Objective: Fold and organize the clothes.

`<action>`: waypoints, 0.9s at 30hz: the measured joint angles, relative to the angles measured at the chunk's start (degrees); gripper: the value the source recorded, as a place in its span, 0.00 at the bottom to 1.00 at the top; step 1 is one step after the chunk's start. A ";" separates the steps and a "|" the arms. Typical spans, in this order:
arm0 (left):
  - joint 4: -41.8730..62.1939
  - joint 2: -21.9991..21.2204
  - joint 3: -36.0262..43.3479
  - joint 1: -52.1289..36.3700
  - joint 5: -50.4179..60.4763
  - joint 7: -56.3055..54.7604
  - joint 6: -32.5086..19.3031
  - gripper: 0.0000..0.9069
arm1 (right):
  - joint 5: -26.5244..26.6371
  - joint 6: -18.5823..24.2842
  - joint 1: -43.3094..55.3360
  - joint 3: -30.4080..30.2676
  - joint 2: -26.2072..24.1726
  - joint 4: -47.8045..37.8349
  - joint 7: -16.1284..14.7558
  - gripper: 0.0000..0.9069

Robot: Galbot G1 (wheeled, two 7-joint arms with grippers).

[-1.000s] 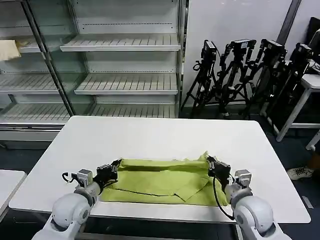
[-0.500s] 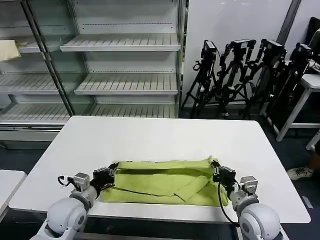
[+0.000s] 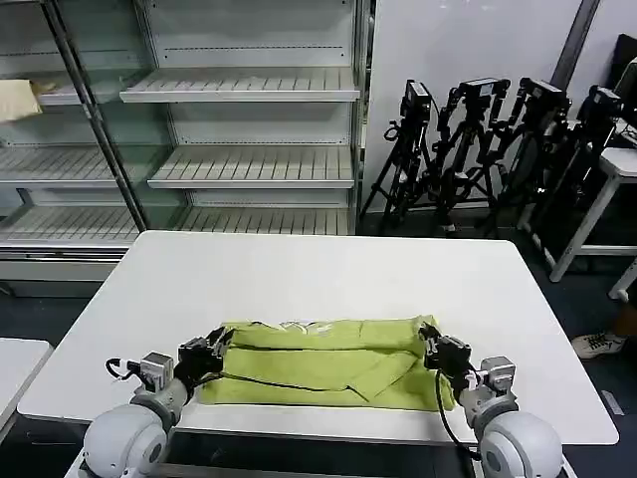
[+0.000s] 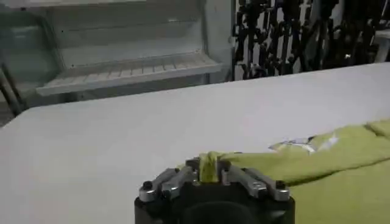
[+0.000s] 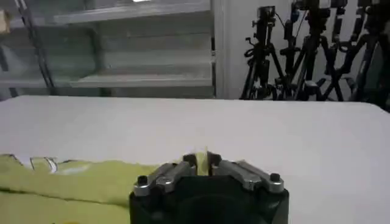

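Left gripper point(image 3: 215, 347) & right gripper point(image 3: 430, 344) pinch T-shirt point(image 3: 323, 360) ends, long axis left-right.

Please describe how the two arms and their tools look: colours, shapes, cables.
Both arms are glossy white with rounded, ball-like joint shells, then a short silver-grey wrist section. The left tool and right tool are black, with silver finger links fastened by dark bolts, as the wrist views show. A thin black cable loops beside the left wrist; another runs along the right forearm.
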 measured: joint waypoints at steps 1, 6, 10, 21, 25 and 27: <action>-0.48 -0.07 -0.26 0.24 -0.03 -0.20 0.00 1.00 | -0.04 0.13 -0.45 0.52 0.00 0.38 -0.16 1.00; -2.11 -0.96 -0.46 1.73 -0.98 -2.38 0.00 1.00 | -0.36 0.85 -3.08 3.03 0.28 2.20 -0.91 1.00; -2.29 -2.24 0.42 2.19 -3.08 -6.14 0.00 1.00 | -0.84 1.29 -5.02 4.03 0.66 3.15 -1.17 1.00; -0.05 -5.81 4.65 0.74 -8.98 -17.40 0.04 1.00 | -2.09 1.77 -8.11 5.28 1.22 4.70 -1.59 1.00; 1.00 -6.39 5.20 0.22 -9.78 -20.10 0.04 1.00 | -2.51 1.91 -8.64 5.31 1.30 4.81 -1.70 1.00; 1.44 -6.49 5.58 0.23 -9.99 -20.89 0.04 1.00 | -2.67 1.93 -8.72 5.28 1.33 4.83 -1.72 1.00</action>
